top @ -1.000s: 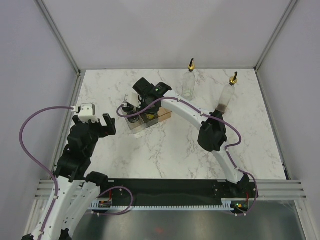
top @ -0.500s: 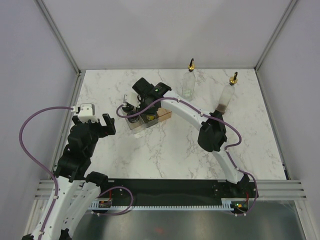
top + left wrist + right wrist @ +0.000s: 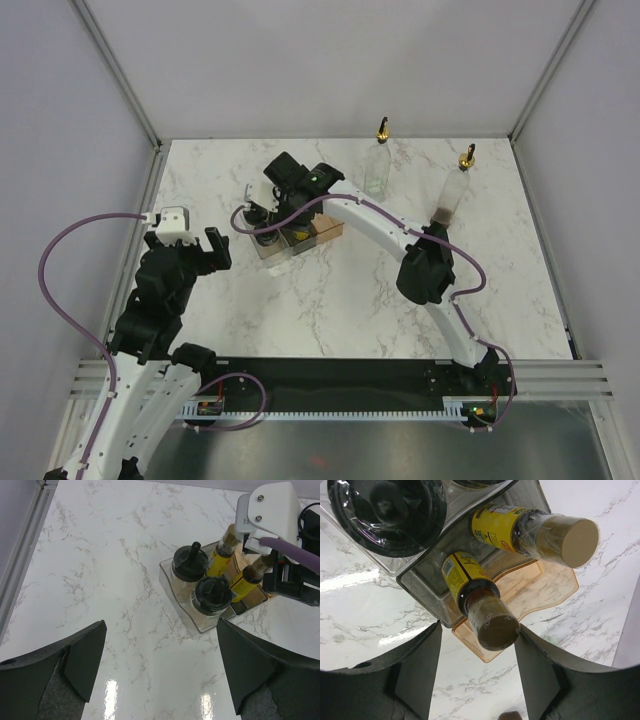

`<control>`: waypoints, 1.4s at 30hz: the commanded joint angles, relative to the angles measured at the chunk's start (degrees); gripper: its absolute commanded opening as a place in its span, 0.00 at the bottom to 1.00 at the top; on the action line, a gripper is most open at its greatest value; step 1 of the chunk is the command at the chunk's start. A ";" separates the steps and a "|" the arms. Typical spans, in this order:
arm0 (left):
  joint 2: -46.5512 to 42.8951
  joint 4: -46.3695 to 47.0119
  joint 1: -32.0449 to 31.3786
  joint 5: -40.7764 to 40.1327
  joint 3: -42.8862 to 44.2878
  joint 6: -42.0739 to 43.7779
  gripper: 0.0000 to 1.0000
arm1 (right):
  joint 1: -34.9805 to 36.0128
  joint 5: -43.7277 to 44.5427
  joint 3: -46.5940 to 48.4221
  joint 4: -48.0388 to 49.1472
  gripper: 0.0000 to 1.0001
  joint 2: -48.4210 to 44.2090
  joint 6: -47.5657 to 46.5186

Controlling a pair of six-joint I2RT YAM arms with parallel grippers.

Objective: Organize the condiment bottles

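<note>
Two small yellow bottles (image 3: 465,577) (image 3: 502,527) with brown caps stand in the grey bin (image 3: 422,592). My right gripper (image 3: 477,667) is open just above them, its fingers on either side of the nearer brown cap (image 3: 495,625) with a gap on the left. Two black-lidded jars (image 3: 190,562) (image 3: 212,594) sit in the clear bin (image 3: 200,624). Two tall clear bottles with gold spouts (image 3: 377,165) (image 3: 452,195) stand at the back of the table. My left gripper (image 3: 160,665) hangs open over bare marble, well short of the bins.
An orange bin (image 3: 547,590) lies against the grey bin, with nothing showing in it. The right arm (image 3: 380,220) arches over the table's middle. Grey walls and a metal frame (image 3: 150,150) close the table at the left, back and right.
My right gripper's jaws have spread apart off the yellow bottle's cap, and the wrist has shifted slightly. The left arm and all the bottles stay where they were.
</note>
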 commanded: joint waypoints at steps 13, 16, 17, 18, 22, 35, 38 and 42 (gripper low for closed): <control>0.49 2.61 -0.19 -0.93 -0.23 1.10 1.00 | 0.63 -1.99 1.00 2.49 0.74 -11.37 5.18; 0.49 2.61 -0.10 -0.84 -0.23 1.10 1.00 | 0.28 -1.46 -1.54 3.63 0.75 -14.26 6.32; 0.49 2.61 -0.10 -0.58 -0.14 1.01 1.00 | 0.10 -1.54 -2.60 4.24 0.75 -15.24 7.36; 0.58 2.52 -0.19 -0.31 0.03 1.01 1.00 | -0.34 -1.54 -3.48 5.38 0.75 -16.20 8.16; 2.24 2.52 -0.19 1.97 0.47 1.10 1.00 | -4.80 -2.77 -11.02 9.77 0.75 -23.14 13.43; 5.76 2.34 -0.10 4.52 0.74 1.89 1.00 | -15.72 9.43 -50.95 39.39 0.83 -45.57 35.14; 5.50 2.25 -0.10 5.05 0.48 1.89 1.00 | -16.86 15.58 -51.48 43.70 0.83 -44.69 39.70; 4.71 2.26 -0.01 4.96 0.12 1.80 1.00 | -20.63 15.33 -49.73 45.55 0.81 -42.06 46.74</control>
